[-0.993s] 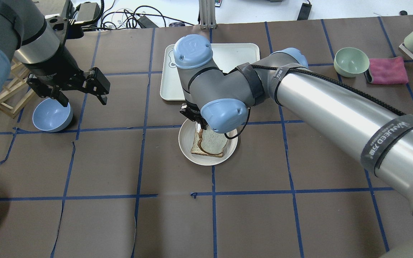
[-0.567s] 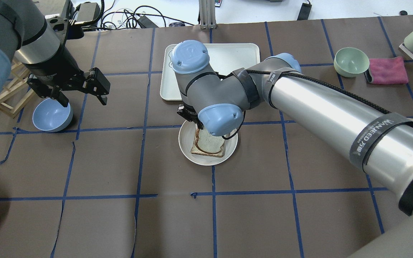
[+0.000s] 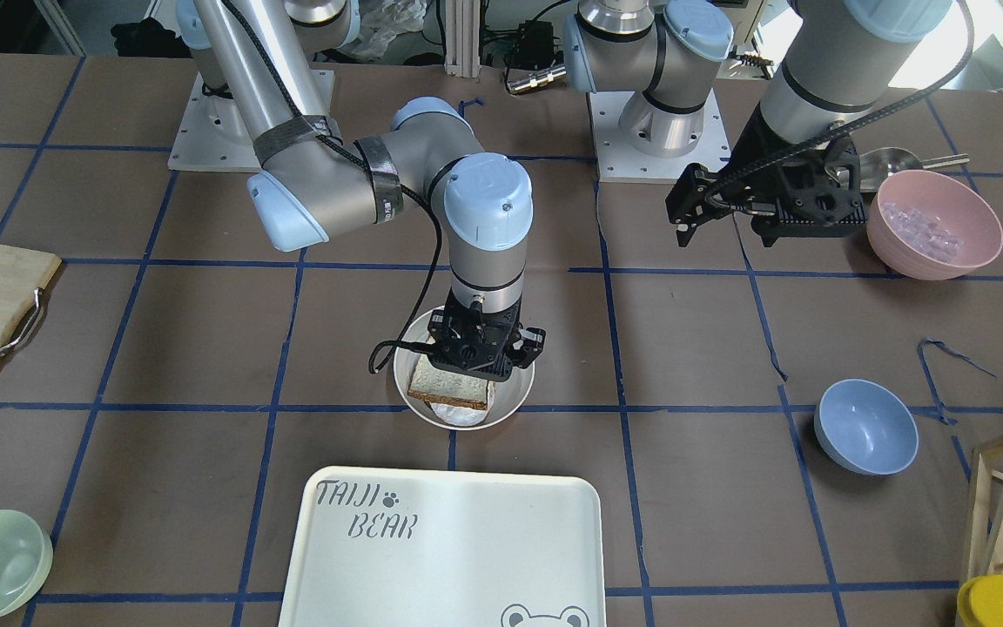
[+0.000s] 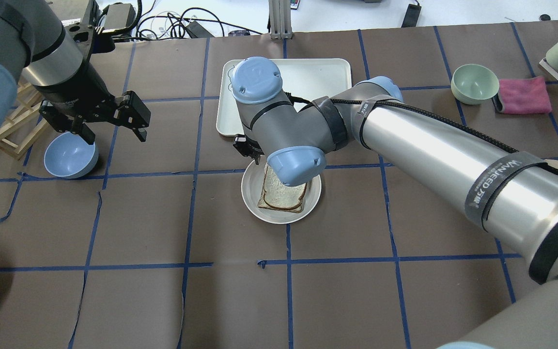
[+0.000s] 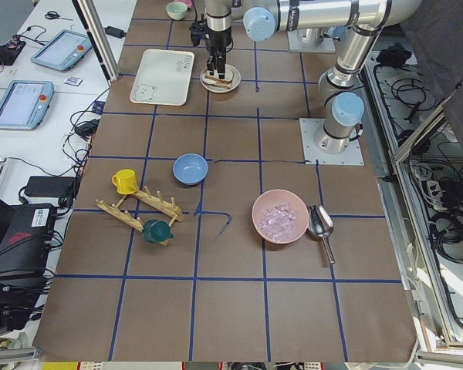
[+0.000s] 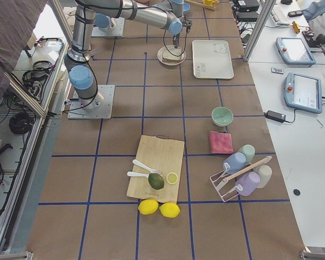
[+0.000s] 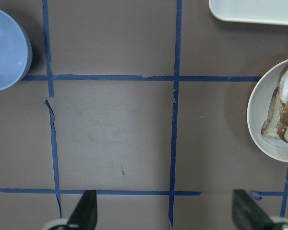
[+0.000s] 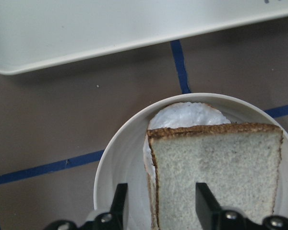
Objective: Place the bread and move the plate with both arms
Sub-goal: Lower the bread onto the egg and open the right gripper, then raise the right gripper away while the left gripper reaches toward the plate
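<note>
The bread [image 4: 284, 198] lies on the round cream plate [image 4: 250, 194] at the table's middle, over a paler whitish piece. My right gripper [image 3: 484, 353] hangs straight down over the plate's robot-side half, jaws apart, holding nothing. In the right wrist view the bread [image 8: 216, 167] lies face-up under the right gripper [image 8: 162, 206], on the plate [image 8: 115, 163]. My left gripper [image 4: 113, 132] is open and empty above the table, beside the blue bowl. In the left wrist view the left gripper [image 7: 165, 213] has the plate [image 7: 259, 129] at the view's right edge.
The "TAIJI BEAR" tray [image 4: 322, 77] lies just beyond the plate. A blue bowl [image 4: 68, 155] and a wooden rack [image 4: 12, 131] are out in front of the left arm. A green bowl [image 4: 475, 83] and pink cloth [image 4: 523, 94] are far right. A pink bowl [image 3: 932, 222] sits near the left base.
The right wrist moved away from the robot and to the left over the plate. The bread went from tilted under the gripper to lying flat. The left arm hardly moved.
</note>
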You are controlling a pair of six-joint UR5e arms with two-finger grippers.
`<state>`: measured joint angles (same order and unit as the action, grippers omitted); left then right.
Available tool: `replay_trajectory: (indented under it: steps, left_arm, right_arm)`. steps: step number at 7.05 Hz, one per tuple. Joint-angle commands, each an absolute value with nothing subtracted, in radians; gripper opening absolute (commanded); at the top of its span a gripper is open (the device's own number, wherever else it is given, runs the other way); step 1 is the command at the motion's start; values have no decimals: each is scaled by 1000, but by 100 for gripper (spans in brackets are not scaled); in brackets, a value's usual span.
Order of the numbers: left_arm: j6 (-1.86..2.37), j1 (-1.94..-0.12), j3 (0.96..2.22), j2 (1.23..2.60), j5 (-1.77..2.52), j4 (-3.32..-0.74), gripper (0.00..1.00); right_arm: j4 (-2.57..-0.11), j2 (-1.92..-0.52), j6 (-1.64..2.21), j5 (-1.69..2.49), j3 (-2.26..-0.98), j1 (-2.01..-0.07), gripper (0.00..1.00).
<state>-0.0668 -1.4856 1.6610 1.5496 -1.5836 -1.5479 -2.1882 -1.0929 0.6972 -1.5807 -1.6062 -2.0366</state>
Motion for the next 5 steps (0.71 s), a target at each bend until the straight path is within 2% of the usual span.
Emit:
replay_trajectory:
  steps: [1,2,3,5]
  left_arm:
    - [-52,-1479,1663,1577,-1586,-1548,100]
    - [-61,-1474,1663,1600,-1579,-1536,100]
    - [-60,-1474,1664,1632,-1577,-1519,100]
    - [-10,-1497,1693,1698,-1547,-1360,100]
  right_arm:
    - [-2204,-1120,573,-1583,-1589,-2007,100]
    - [-2175,-1176,448,-1589,-1597,-1946,100]
    - [-2045,-1249,343,-1579,-1597,-1846,100]
    - [-1874,-1363,52,-1577,-1592,-1668,100]
